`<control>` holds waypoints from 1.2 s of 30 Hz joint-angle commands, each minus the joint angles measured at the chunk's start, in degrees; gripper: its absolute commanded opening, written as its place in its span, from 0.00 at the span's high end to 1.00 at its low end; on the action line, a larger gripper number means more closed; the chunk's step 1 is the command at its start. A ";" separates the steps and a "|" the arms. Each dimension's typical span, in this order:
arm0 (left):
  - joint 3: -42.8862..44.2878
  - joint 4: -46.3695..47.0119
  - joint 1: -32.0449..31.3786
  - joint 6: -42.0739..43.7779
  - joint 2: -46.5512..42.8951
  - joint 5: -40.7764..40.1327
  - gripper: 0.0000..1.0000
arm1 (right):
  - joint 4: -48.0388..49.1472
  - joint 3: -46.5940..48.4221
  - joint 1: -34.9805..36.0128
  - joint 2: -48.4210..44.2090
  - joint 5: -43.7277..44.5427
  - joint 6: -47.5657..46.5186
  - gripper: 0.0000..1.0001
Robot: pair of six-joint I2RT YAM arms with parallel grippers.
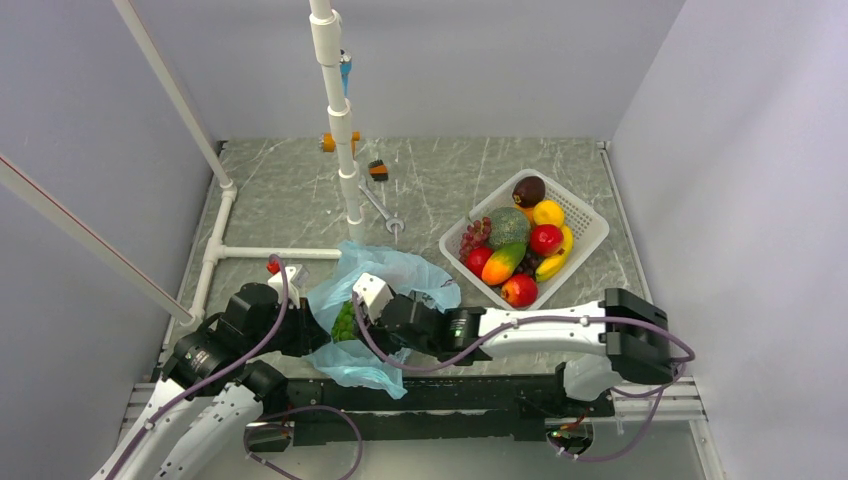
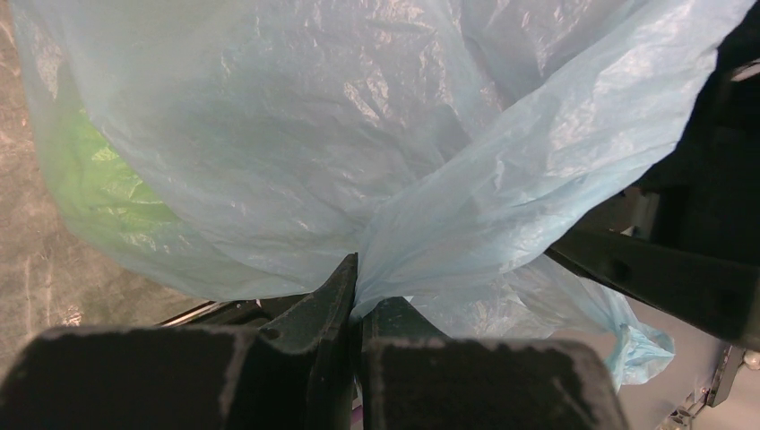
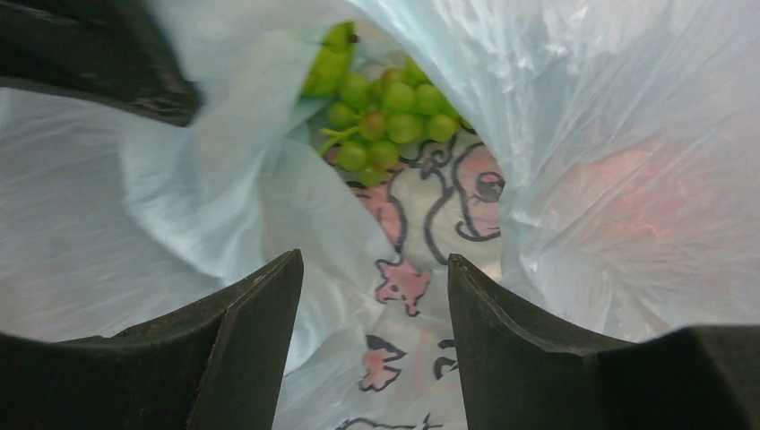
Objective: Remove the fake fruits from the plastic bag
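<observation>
The light-blue plastic bag lies crumpled at the near middle of the table. My left gripper is shut on a fold of the bag, with the film pinched between its jaws. A green shape shows through the film. My right gripper reaches into the bag's mouth from the right. It is open and empty over the printed film. The green grape bunch lies inside the bag, just beyond the fingertips, and shows from above too. A reddish blur shows through the bag wall.
A white slotted basket at the right holds several fruits, among them a mango and a red-yellow apple. A white pipe frame stands at the back and left. A metal tool lies by the pipe. Walls close in on both sides.
</observation>
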 commanded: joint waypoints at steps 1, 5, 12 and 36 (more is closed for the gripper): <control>-0.05 1.97 0.23 0.98 0.15 0.78 0.90 | 4.56 2.19 0.26 3.74 10.46 -1.54 0.37; -0.05 1.97 0.20 0.92 -0.06 0.71 0.90 | 7.83 1.92 0.30 6.76 16.39 -1.44 0.37; -0.05 2.05 0.17 1.13 0.33 0.97 0.90 | 11.56 1.94 0.30 11.59 25.42 -2.79 0.36; -0.05 1.97 0.19 0.88 0.00 0.71 0.90 | 13.82 6.01 -8.12 19.78 30.42 -1.81 0.01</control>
